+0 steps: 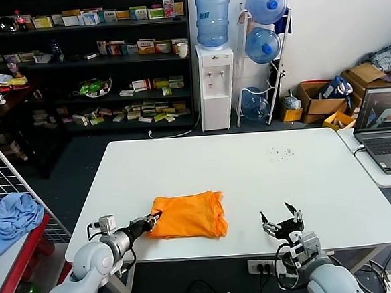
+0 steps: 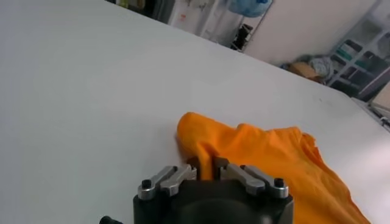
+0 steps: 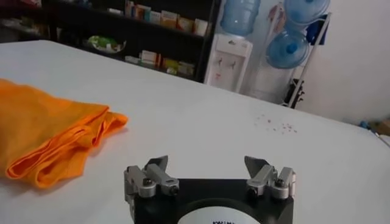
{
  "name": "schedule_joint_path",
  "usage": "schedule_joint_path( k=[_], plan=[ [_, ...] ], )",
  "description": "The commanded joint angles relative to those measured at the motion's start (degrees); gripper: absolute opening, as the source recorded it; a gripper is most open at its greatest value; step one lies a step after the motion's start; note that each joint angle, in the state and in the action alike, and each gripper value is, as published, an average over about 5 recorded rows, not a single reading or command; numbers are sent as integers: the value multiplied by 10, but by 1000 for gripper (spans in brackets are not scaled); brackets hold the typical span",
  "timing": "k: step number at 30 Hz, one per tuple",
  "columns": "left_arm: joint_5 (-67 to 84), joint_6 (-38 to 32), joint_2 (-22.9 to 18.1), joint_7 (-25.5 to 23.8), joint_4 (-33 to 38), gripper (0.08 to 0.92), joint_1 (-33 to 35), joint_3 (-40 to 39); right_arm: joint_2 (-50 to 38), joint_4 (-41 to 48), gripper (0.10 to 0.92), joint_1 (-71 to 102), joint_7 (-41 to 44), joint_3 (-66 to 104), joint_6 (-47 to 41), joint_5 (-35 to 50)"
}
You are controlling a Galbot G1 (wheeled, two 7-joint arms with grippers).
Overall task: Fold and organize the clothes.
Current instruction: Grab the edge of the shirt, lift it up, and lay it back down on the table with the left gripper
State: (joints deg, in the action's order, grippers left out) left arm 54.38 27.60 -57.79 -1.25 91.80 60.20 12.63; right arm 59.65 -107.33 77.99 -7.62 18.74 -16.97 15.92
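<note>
Over on the far left, a light blue cloth (image 1: 11,220) lies crumpled on a low surface next to a wire rack, well apart from the white table (image 1: 251,176).

The robot's left arm reaches in low from the near left corner of the table, forearm stretched almost level with the tabletop and angled toward the middle. Its left gripper (image 1: 150,221) sits at the left edge of the orange T-shirt (image 1: 187,215), and in the left wrist view the fingers (image 2: 194,164) are drawn in close on a raised pinch of the orange fabric (image 2: 262,152), so it is grasping the shirt's edge.

The T-shirt itself lies folded into a rough rectangle near the front edge of the table, somewhat left of centre. Its right side shows layered folds and a slightly ragged edge, seen stacked in the right wrist view (image 3: 55,137). No lettering shows on the upturned side.

Further right, the right arm comes up from below the front edge of the table. Its right gripper (image 1: 282,220) hovers just above the tabletop with fingers (image 3: 157,165) spread wide, holding nothing, clear of the shirt.

At the far right a laptop (image 1: 385,130) stands open on a neighbouring table.
</note>
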Motion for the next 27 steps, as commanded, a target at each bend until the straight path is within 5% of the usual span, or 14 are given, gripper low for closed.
schedule_joint_path(
  k=[1,7,27],
  plan=[
    [0,3,31,23,42,221,14,13,2,-1,823,-5,-3,-6,1,0],
    [-6,27,89,54,56,114,24,35,7,4,823,-17,-7,-17,1,0],
    [-289,-15,272,46,-86,114,-16,99,13,8,823,-56,-6,-41,-2,8]
  ],
)
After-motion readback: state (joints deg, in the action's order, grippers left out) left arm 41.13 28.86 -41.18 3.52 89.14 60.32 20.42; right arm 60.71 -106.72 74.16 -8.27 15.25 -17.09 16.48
